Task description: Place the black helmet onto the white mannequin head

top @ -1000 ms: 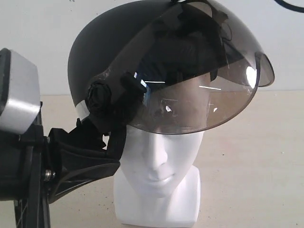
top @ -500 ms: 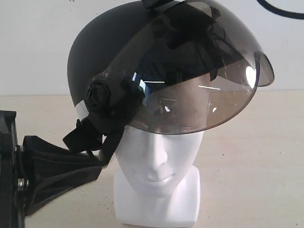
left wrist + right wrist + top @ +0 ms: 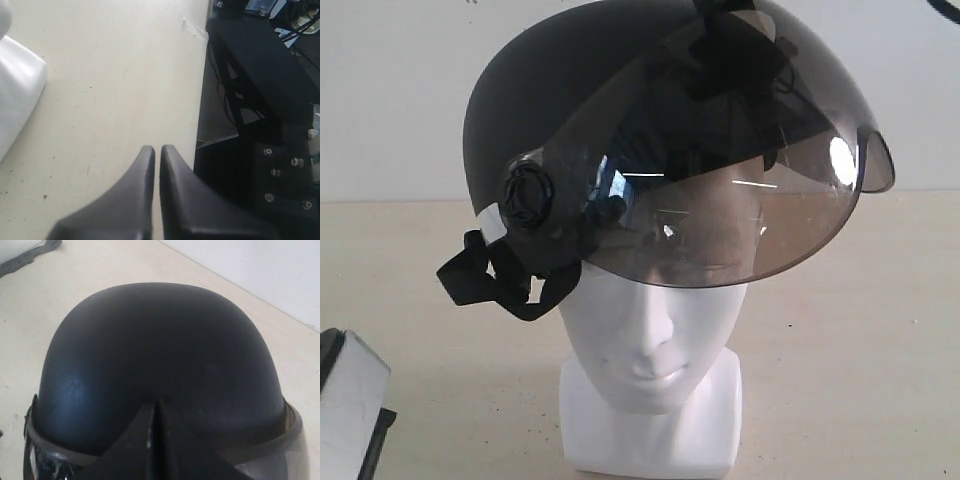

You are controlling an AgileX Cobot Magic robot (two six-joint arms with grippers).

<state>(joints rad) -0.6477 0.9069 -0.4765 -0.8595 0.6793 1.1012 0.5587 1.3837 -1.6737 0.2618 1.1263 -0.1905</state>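
The black helmet (image 3: pixel 570 110) sits on top of the white mannequin head (image 3: pixel 650 340), its smoky visor (image 3: pixel 740 210) covering the eyes and its straps (image 3: pixel 485 280) hanging loose at the side. Seen from the right wrist, my right gripper (image 3: pixel 156 404) is shut, its tips resting over the helmet's dome (image 3: pixel 160 345) just above the visor rim, with nothing visible between them. My left gripper (image 3: pixel 157 149) is shut and empty, low over the table and away from the mannequin's white base (image 3: pixel 17 85).
A white-and-black part of my left arm (image 3: pixel 348 410) shows at the lower left corner of the exterior view. A black frame with bolts (image 3: pixel 265 125) stands beside the left gripper. Beige tabletop (image 3: pixel 850 350) surrounds the mannequin.
My left gripper has pulled down and away to the left, off the helmet's side. The straps now hang free. The helmet stays on the head.
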